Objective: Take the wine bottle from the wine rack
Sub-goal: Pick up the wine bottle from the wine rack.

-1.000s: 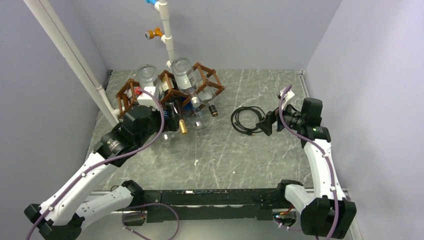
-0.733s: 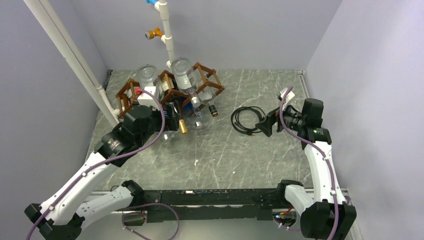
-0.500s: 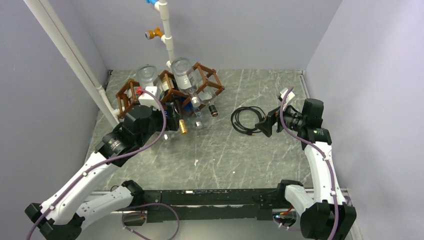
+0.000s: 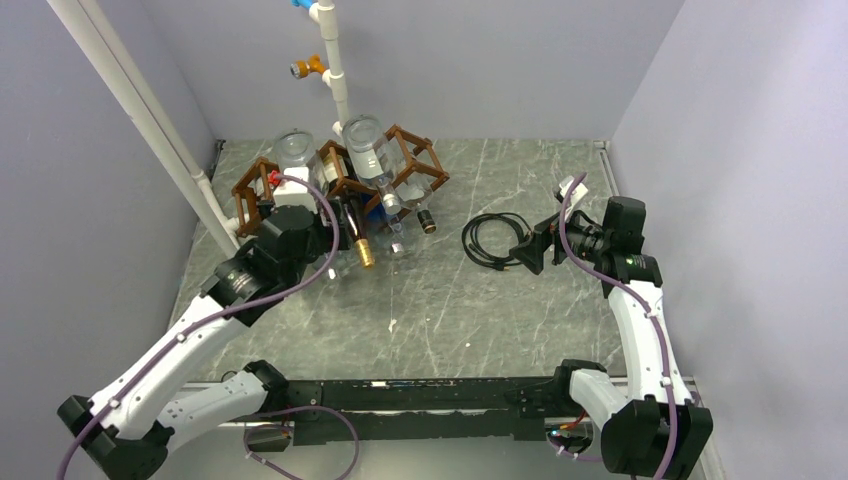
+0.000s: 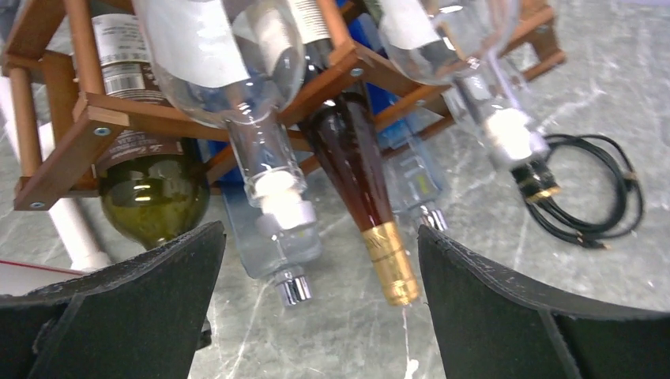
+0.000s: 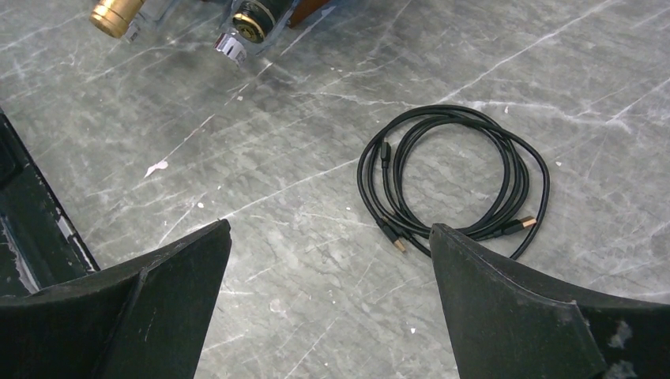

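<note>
Left gripper: spread wide, clasping nothing, aimed at the necks poking out of the near side of the wine rack, far left on the table. Likely target: the wine bottle, dark with a gold foil cap, slanting down out of a lower cell, neck in line with the gap between the jaws, untouched. Right gripper: equally wide and empty, well to the right, over a coiled black cable.

Risks from here:
- Closing on the clear bottle just left instead, given such crowded necks.
- Dragging the whole rack along if pulled off the cell's axis.
- Slipping on smooth glass.

Contents: rack cells filled with bottles. Clear glass seemingly empty. Green bottle and dark one too dark to judge.
</note>
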{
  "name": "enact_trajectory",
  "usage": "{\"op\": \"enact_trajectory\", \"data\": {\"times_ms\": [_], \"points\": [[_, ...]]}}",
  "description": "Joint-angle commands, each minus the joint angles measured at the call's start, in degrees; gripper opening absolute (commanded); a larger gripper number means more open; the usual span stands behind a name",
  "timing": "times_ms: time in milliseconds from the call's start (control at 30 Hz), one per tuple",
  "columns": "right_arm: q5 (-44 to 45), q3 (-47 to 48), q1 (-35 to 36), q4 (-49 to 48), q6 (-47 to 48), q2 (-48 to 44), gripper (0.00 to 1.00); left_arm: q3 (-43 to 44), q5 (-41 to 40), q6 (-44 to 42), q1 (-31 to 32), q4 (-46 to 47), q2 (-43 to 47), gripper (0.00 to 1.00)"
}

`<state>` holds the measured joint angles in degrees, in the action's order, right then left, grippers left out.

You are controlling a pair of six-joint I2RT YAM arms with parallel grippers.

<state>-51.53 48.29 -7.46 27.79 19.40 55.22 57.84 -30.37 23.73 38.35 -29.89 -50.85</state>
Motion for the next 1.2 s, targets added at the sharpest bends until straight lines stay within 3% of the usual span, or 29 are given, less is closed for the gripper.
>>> {"op": "enact_trajectory", "data": {"times_ms": [0, 167, 367, 533, 1167], "points": [[-1.32, -0.08, -0.09, -1.68, 1.00, 0.16, 1.00, 2.84, -5.40, 2.84, -3.02, 0.05, -3.29, 0.97], [-0.88, -0.39, -0.09, -1.95, 1.08, 0.20, 1.00, 2.12, 0.79, 4.44, -8.37, 2.76, -5.21, 0.94], [-0.68, -0.55, -0.01, -2.13, 1.07, 0.44, 1.00, 1.82, 2.15, 4.72, -11.98, 4.69, -8.04, 0.89], [-0.25, -0.63, -0.01, -2.30, 1.08, 0.42, 1.00, 2.88, 1.28, 4.61, -12.69, 5.20, -10.93, 0.87], [0.54, -1.10, -0.01, -2.82, 1.26, 0.02, 1.00, 4.74, 4.61, 6.12, -16.43, 9.14, -17.70, 0.63]]}}
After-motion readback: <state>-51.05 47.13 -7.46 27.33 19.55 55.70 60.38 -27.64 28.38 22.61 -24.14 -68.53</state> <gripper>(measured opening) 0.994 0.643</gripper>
